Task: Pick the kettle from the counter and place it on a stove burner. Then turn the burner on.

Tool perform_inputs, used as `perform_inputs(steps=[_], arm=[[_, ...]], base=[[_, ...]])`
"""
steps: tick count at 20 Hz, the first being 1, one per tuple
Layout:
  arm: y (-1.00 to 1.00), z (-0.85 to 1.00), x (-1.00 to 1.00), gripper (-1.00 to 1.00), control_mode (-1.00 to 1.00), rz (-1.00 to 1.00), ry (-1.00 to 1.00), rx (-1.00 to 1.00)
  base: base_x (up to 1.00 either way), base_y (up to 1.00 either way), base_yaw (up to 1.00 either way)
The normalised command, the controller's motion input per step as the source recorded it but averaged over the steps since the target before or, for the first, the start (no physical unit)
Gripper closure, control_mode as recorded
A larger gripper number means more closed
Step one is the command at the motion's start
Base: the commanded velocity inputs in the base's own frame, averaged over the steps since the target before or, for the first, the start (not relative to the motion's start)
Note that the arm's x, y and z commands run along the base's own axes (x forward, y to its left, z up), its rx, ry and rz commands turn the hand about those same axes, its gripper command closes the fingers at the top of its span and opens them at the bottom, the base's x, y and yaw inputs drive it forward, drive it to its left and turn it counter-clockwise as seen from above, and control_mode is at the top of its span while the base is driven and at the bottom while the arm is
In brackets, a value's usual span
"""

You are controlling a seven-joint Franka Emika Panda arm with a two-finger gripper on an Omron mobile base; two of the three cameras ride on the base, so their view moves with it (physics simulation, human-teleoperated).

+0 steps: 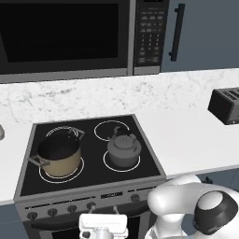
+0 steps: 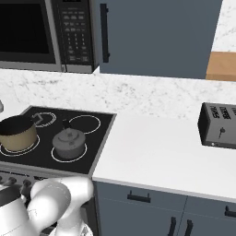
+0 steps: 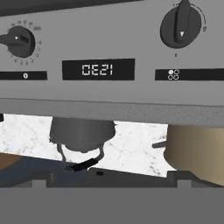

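Observation:
The dark grey kettle (image 1: 123,148) (image 2: 69,142) stands upright on the front right stove burner (image 1: 106,164) (image 2: 56,159) of the black glass cooktop. My gripper (image 1: 102,220) hangs low in front of the stove's control panel, open and holding nothing. The hand view is rolled upside down: it faces the grey panel, with the kettle (image 3: 81,132) seen beyond the panel's edge. One dark knob (image 3: 180,26) sits at that view's upper right and another knob (image 3: 19,40) at its upper left, with the clock display (image 3: 98,69) between them. The white counter (image 1: 186,135) (image 2: 156,147) lies right of the stove.
A tan pot (image 1: 59,156) (image 2: 17,133) (image 3: 197,153) occupies the front left burner beside the kettle. A black toaster (image 1: 226,106) (image 2: 219,125) stands at the counter's right. A microwave (image 1: 65,37) hangs above the stove. A row of knobs (image 1: 71,208) lines the stove front.

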Motion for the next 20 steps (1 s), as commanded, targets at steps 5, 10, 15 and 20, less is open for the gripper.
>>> perform_inputs(steps=[5, 10, 15, 20], arm=[[0.01, -0.21, 0.24, -1.0, -1.0, 0.02, 0.03, -0.1], [0.06, -0.4, 0.04, -1.0, -1.0, 0.04, 0.05, -0.15], [0.39, -0.24, 0.04, -1.0, -1.0, 0.02, 0.04, -0.14], [0.33, -0.01, 0.18, -1.0, -1.0, 0.0, 0.0, -0.03]], base=[[0.0, 0.0, 0.0], [0.0, 0.0, 0.0], [0.0, 0.0, 0.0], [0.0, 0.0, 0.0]])
